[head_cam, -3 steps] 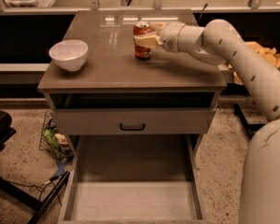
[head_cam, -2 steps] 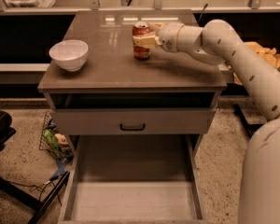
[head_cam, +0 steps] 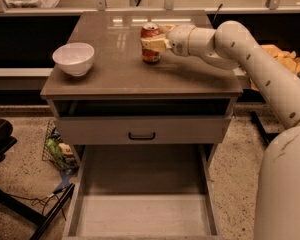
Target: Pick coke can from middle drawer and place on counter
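The coke can, red with a silver top, stands upright on the counter, at its back middle. My gripper reaches in from the right, level with the can's middle. Its pale fingers are open around the can's body. The can's base looks to be resting on the counter. The middle drawer is pulled wide open at the bottom of the view. Its flat floor is bare.
A white bowl sits on the counter's left side. A closed drawer front with a black handle is below the top slab. A wire basket of litter and a black chair base are on the floor at left. My arm crosses the right side.
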### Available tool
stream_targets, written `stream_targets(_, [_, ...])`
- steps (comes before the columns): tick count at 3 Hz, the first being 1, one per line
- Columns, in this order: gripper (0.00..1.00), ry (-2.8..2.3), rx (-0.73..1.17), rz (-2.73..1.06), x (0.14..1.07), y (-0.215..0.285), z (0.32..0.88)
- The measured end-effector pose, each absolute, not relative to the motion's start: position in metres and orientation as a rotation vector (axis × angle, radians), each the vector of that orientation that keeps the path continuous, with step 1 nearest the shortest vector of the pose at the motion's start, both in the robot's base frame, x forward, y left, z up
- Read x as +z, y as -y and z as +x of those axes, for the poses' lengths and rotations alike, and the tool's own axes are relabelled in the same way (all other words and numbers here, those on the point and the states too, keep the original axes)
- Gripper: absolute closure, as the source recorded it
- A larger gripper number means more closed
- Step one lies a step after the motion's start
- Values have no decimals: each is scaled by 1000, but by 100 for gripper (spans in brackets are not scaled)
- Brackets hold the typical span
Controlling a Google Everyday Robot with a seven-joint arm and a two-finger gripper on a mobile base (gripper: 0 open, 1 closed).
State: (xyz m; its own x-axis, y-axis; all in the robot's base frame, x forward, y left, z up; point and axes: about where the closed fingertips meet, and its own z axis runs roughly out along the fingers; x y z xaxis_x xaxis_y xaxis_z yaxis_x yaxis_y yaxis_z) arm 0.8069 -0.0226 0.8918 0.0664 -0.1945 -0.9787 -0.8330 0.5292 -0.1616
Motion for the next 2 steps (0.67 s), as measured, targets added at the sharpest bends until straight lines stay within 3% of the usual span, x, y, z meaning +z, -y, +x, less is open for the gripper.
stream_targets(1, [13,-1457,614,-945,891,19,807])
stream_targets(2, [0,-1456,618,-948,891,16,807])
